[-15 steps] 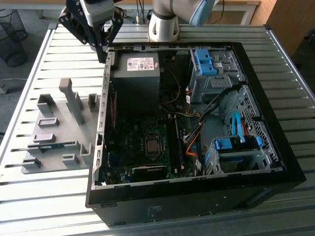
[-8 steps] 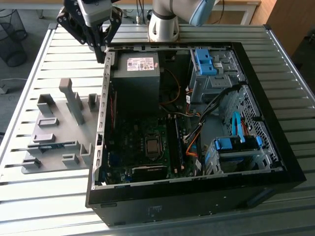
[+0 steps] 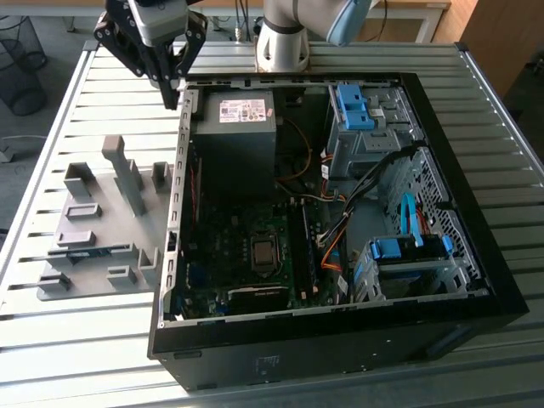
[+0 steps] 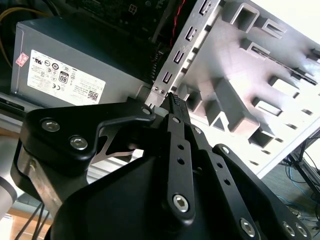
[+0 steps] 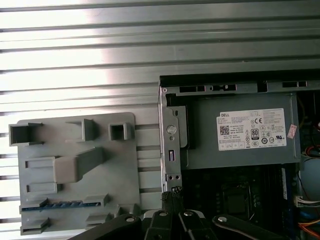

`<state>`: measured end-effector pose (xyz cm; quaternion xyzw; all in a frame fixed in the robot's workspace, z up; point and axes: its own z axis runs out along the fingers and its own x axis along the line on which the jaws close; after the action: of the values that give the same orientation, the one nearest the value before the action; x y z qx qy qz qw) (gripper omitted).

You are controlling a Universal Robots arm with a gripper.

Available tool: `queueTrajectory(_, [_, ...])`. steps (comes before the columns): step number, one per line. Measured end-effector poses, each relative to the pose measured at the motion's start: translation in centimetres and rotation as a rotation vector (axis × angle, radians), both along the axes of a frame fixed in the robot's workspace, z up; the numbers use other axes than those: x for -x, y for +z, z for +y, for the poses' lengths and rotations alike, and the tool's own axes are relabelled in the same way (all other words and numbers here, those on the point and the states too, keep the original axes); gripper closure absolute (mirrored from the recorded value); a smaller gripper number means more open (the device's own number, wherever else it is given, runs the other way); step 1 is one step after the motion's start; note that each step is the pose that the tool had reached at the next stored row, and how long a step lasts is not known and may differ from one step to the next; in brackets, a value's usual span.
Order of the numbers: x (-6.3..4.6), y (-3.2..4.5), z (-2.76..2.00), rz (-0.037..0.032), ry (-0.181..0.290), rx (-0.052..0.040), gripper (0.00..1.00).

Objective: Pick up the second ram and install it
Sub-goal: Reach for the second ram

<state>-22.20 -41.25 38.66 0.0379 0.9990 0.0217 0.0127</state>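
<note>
The second ram (image 3: 92, 250) is a thin blue-green stick lying on edge in a slot near the front of the grey holder plate (image 3: 85, 217), at the exterior view's left. In the first wrist view the ram (image 5: 64, 204) shows as a blue strip low on the plate (image 5: 75, 145). My gripper (image 3: 172, 92) hangs over the back left corner of the open computer case (image 3: 340, 344), well away from the ram. Its black fingers (image 4: 173, 100) are shut with nothing between them, their tips (image 5: 172, 192) close to the case's metal rear edge.
Inside the case are a grey power supply (image 3: 234, 127), the motherboard with its processor socket (image 3: 264, 252), blue drive-bay latches (image 3: 353, 106) and loose cables. The holder plate carries several raised grey blocks (image 3: 127, 174). Everything rests on a slatted metal table (image 3: 76, 340).
</note>
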Motion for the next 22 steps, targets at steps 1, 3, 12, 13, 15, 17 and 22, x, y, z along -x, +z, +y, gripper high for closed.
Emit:
queueTrajectory(1, [0.1,0.00,0.00,0.0000,0.000,0.0000,0.90])
queueTrajectory(3, [0.2,0.00,0.00,0.0000,0.000,-0.0001,0.90])
queueTrajectory(12, [0.7,0.00,0.00,0.0000,0.000,0.0000,0.90])
queueTrajectory(13, [0.8,0.00,0.00,0.0000,0.000,0.0000,0.90])
queueTrajectory(15, [0.9,0.00,0.00,0.0000,0.000,-0.0001,0.90])
queueTrajectory(17, [1.0,0.00,0.00,0.0000,0.000,0.0000,0.90])
queueTrajectory(22, [1.4,0.00,0.00,0.0000,0.000,0.0000,0.90])
